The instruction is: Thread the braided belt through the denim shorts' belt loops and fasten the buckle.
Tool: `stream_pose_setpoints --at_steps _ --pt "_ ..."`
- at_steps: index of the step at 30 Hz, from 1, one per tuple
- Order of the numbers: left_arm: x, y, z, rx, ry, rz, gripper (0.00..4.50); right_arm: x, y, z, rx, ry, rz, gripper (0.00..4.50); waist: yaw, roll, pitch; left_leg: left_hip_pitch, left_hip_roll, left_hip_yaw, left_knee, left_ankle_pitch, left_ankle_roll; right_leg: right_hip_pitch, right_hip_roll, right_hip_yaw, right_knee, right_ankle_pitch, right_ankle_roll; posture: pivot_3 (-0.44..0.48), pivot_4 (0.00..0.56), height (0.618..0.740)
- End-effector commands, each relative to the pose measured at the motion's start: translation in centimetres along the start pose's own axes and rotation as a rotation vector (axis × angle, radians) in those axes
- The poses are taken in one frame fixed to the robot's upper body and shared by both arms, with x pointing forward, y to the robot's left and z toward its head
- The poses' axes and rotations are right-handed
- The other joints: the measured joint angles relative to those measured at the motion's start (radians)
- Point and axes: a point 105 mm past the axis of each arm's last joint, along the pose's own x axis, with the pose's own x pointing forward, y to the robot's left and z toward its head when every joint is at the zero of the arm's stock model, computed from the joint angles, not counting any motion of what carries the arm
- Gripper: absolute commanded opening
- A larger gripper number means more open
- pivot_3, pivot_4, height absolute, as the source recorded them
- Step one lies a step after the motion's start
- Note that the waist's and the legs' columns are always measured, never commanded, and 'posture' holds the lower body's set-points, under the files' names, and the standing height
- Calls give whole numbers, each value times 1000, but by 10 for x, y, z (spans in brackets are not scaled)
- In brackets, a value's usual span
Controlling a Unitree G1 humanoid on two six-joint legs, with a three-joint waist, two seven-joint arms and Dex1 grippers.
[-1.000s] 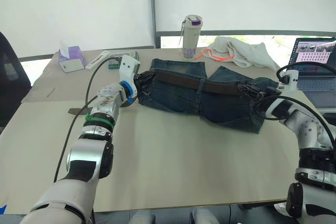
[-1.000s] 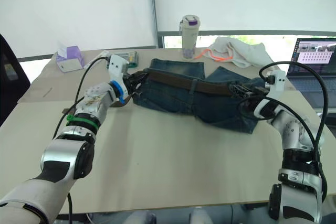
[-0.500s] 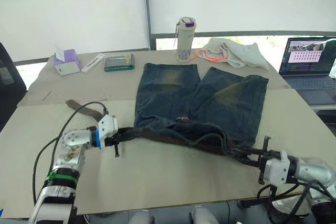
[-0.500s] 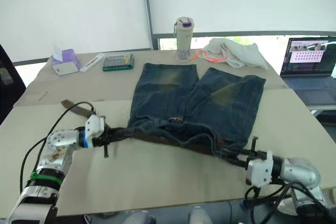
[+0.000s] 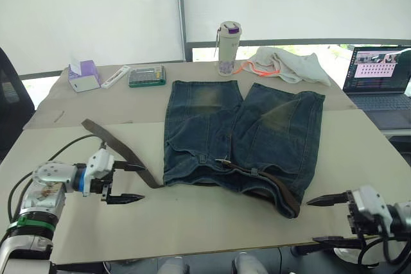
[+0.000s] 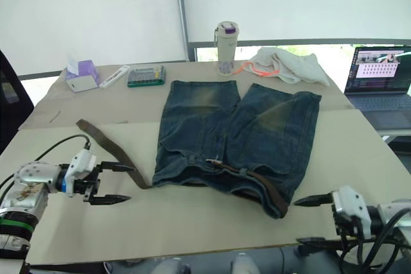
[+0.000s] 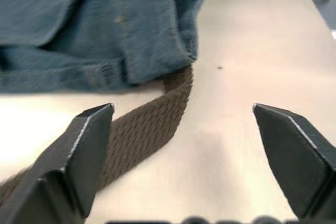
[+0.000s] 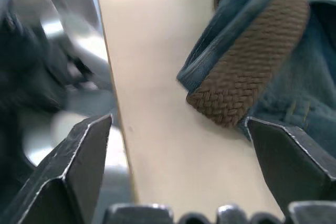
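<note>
**Belt partly in the waistband, both grippers open and empty**

Head views: the denim shorts (image 5: 241,136) lie flat on the smooth beige table (image 5: 205,222), faded blue with yellowish patches on the 2 wide legs, waistband toward the robot. The braided belt (image 5: 122,149) runs as a narrow brown strap from the shorts' left waistband corner out across the table, and along the waistband to the right corner. A small silver buckle (image 5: 223,163) glints at the middle of the waistband. The left gripper (image 5: 125,182) hovers left of the shorts beside the loose strap, its 2 pointed black fingers spread, holding nothing. The right gripper (image 5: 327,221) sits right of the shorts past the table's near edge, fingers also wide apart.

Left wrist view: coarse woven strap (image 7: 152,129) emerges from under a hemmed denim fold (image 7: 131,30), between the parted fingers.

Right wrist view: the plaited belt bends round the waistband's corner.
</note>
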Motion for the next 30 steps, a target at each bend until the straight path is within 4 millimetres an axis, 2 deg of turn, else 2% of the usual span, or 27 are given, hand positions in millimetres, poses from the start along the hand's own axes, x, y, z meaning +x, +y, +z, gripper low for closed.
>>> stream_pose_setpoints --at_steps 1,6,8,10,13,15,19,23,26,27,30 --pt "-4 7 43 16 -114 -16 4422 -8 -14 36 55 -49 -40 4355 0 0 0 -1 0 0 0 0 0 -1 0 0 0 0 0 0 150 740" --pt "20 16 87 39 -213 15 4422 26 -43 63 53 -59 -209 4355 6 -2 1 -2 0 1 1 0 0 -1 0 -2 0 0 0 0 150 740" --pt "32 11 94 50 -182 -6 4422 39 -44 70 60 -62 -207 4355 6 -2 1 -5 -1 1 1 0 0 -3 0 -2 0 0 1 0 150 740" --pt "49 2 92 69 -82 -22 4422 55 -62 80 53 -75 -303 4355 5 -3 0 -5 -1 1 1 0 0 -3 0 -2 0 0 0 0 150 740" --pt "63 1 101 77 -75 20 4422 62 -84 93 78 -102 -400 4355 1 -3 1 -5 -1 0 1 0 -1 -3 -1 0 0 0 0 0 150 740" --pt "69 -1 105 92 -88 27 4422 64 -93 91 32 -52 -425 4355 5 -2 1 -5 -2 0 1 0 -1 -3 -1 0 0 0 1 0 150 740" --pt "75 1 108 83 -116 74 4422 70 -110 68 35 107 -461 4355 9 -3 1 -5 -2 1 1 0 -1 -3 -1 -3 -1 0 1 0 150 740" --pt "75 1 109 75 -123 114 4422 66 -141 60 171 99 -568 4355 0 -2 1 -5 -2 3 1 1 -1 -4 -1 -1 -1 0 0 0 150 740" --pt "77 -4 109 67 -131 124 4422 59 -156 40 127 182 -637 4355 0 -2 1 -5 -1 3 1 0 -1 -4 0 -1 0 0 0 0 150 740" --pt "78 -5 108 64 -133 130 4422 58 -161 40 103 172 -667 4355 1 -2 1 -5 -1 3 1 0 -1 -4 0 -2 -1 0 0 0 150 740" --pt "78 -8 107 59 -136 144 4422 51 -183 56 109 6 -808 4355 0 -3 1 -5 -1 3 1 1 -1 -4 0 -1 -1 1 0 0 150 740"
